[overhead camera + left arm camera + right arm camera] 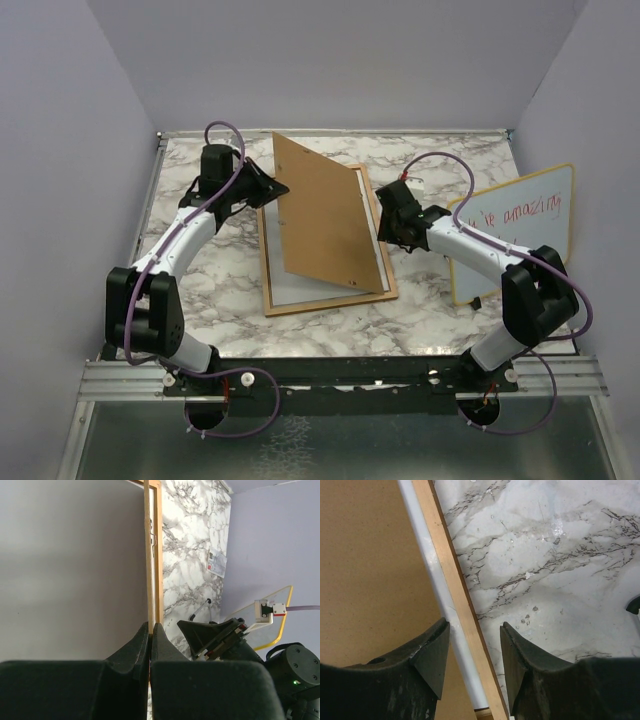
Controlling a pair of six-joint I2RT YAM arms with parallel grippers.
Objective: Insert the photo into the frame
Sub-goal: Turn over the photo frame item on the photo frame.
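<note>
Left gripper (268,188) pinches the back board (325,215), tilted up off the frame (330,303); right gripper (474,630) gapes empty astride the rim. Pale sheet (300,290) inside may be the photo, so closing up remains.

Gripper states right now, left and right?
Left gripper: closed on the back board edge.
Right gripper: open, jaws straddling the frame rim.

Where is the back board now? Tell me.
In the top view the back board is mid-table, tilted up over the frame, its left edge pinched by the left end effector; the open right end effector straddles the frame's right rim.
</note>
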